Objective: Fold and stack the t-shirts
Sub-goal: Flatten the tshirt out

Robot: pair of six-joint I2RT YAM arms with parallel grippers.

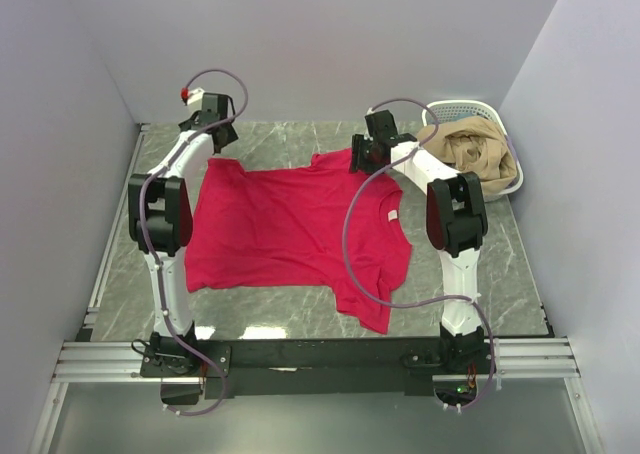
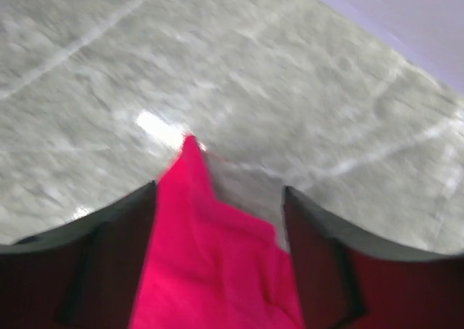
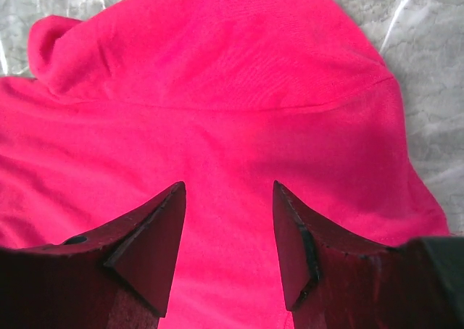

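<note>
T-shirt [image 1: 280, 224], red, spread flat on table [image 1: 510, 264], just left of white basket [image 1: 455, 107] holding tan cloth [image 1: 480, 154]. Left gripper [image 2: 220, 190] at far hem corner, well left of basket, jaws apart, cloth corner lying below them. Right gripper [image 3: 228, 186] at sleeve nearest basket, jaws open over red fabric.

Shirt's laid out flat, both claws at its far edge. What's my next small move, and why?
Probably move the left claw away from the corner of the red t-shirt: that corner lies below its open fingers, just let go. The right claw hangs open over the far sleeve and could pinch next, so the far edge can be folded.
</note>
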